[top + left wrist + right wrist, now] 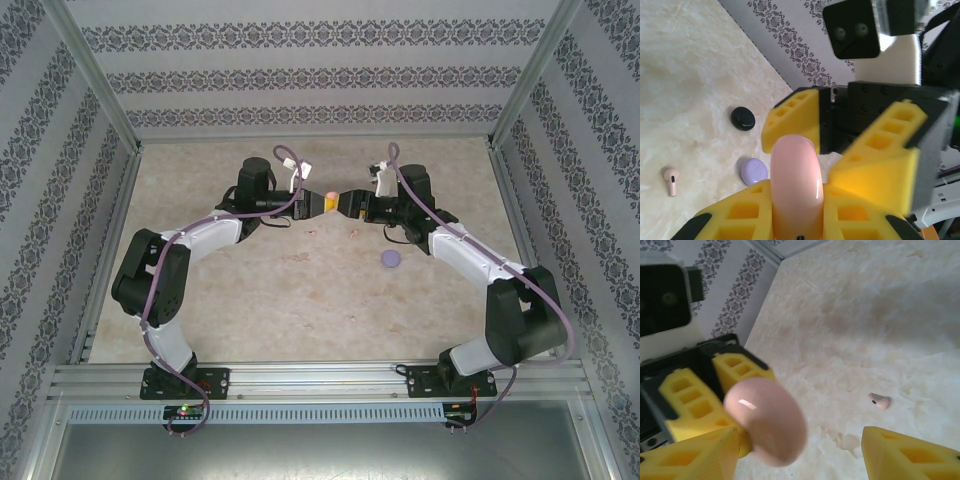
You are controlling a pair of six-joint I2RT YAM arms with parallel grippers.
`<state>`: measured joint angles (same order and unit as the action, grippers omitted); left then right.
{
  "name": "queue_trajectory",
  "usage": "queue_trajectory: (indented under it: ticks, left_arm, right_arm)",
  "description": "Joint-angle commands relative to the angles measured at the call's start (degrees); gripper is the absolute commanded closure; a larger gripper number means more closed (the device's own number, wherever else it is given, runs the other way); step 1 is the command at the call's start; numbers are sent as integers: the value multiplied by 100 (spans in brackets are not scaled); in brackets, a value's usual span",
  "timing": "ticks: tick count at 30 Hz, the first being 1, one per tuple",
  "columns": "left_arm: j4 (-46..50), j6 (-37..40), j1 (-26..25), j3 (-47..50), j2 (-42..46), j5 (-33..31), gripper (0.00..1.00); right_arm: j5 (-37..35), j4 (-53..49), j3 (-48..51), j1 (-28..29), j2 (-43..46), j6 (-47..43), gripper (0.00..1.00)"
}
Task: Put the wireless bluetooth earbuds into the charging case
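Grip of left claw (795,212) tight on pink case (795,175), right claw (802,455) wide around it

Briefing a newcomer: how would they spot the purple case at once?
Find the right arm in the top view: the purple case lies on the table beside its forearm, toward the centre. It is the lilac puck, not the black case nearby, and far bigger than the loose pink earbud.

I count three round cases: one pink case (792,185), one purple case (754,171), one black case (742,118). Pale pink earbuds lying on the bench (250,300), seen from above: two, first earbud (313,232), second earbud (352,236).
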<state>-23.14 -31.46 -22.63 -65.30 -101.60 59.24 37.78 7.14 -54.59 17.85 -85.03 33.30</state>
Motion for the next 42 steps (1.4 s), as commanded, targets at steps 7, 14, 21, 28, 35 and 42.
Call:
queue_trajectory:
  ticks: [7, 14, 21, 28, 35, 42]
  left_arm:
    - [-59, 200, -4, -100, 554, 312, 100]
    - [-162, 172, -7, -68, 500, 307, 100]
    - [-646, -186, -4, -1, 319, 343, 100]
    - [-925, -389, -5, 8, 229, 359, 100]
    - [-994, -448, -11, 7, 229, 377, 100]
    - [-1018, -476, -16, 8, 237, 381, 100]
  right_arm:
    - [-140, 485, 655, -436, -243, 161, 39]
    - [168, 583, 906, -428, 465, 336, 39]
    - [414, 566, 590, -244, 701, 217, 42]
    - [327, 639, 306, -37, 552, 245, 46]
    - [251, 666, 103, -9, 310, 295, 51]
    - [309, 762, 66, 8, 72, 361, 56]
